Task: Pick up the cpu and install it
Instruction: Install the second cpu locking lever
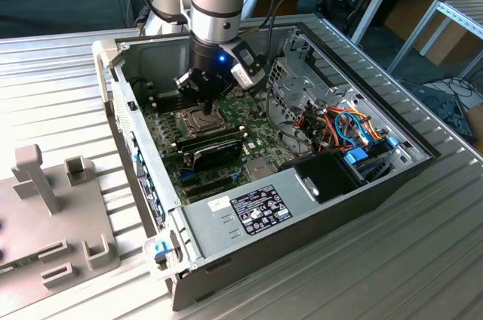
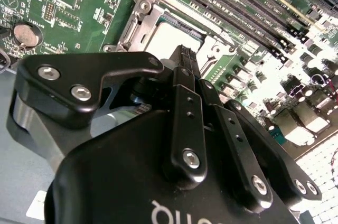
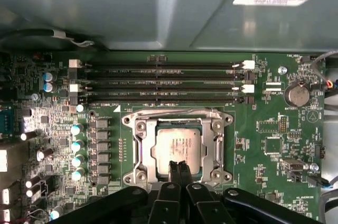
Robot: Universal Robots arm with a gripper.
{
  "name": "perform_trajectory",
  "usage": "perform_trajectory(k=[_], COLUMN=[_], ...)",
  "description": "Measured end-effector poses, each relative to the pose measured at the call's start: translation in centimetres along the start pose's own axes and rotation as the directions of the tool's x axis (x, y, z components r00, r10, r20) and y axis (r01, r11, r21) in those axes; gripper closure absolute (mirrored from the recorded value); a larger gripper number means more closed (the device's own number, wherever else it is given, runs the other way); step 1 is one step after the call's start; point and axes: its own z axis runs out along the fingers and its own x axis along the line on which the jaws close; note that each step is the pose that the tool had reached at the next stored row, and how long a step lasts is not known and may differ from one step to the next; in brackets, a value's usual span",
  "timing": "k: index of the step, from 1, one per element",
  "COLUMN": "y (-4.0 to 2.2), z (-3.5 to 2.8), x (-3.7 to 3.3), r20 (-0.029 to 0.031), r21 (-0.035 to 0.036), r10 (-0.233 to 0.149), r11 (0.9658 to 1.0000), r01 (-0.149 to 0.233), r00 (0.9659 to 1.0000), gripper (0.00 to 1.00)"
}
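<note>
1. Right now my tool (image 1: 205,98) hangs inside the open computer case (image 1: 362,184), straight over the motherboard (image 1: 170,135).
2. Its two black fingertips (image 3: 178,170) are pressed together with no gap between them, and nothing sits between them.
3. Those tips stand at the edge of the cpu (image 3: 178,146), over its rim; I cannot tell whether they touch the metal.
4. That cpu, a flat silver-grey square, lies level in the socket (image 3: 141,145), ringed by the socket's metal frame with a screw at each corner.
5. In the second wrist view the same chip (image 2: 171,36) shows pale and bright just beyond my closed fingers (image 2: 186,71).
6. Beside the socket, between it and the case's grey wall, run the long black memory slots (image 3: 158,82), parallel to one another and well clear of my tool.
7. A round coin battery (image 3: 296,95) sits on the green board off past the ends of the slots, apart from the socket.
8. In the exterior view, the case's power supply (image 1: 249,210) lies at the near end, with orange and blue cables (image 1: 343,125) bundled on the right.
9. The case rests on a ribbed metal surface (image 1: 392,260), and a grey fixture (image 1: 45,207) stands on it at the left, well apart from the case.
</note>
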Motion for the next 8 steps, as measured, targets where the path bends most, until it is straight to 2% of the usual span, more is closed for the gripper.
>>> perform_trajectory(k=[3, 8], y=[-0.37, -0.68], z=[0.01, 0.02], x=[-0.01, -0.33], r20=[0.0, -0.0001], r21=[-0.0026, -0.0026], r10=[0.0, 0.0], r11=[1.0, 1.0], r01=[0.0, 0.0], r00=[1.0, 1.0], gripper=[0.89, 0.89])
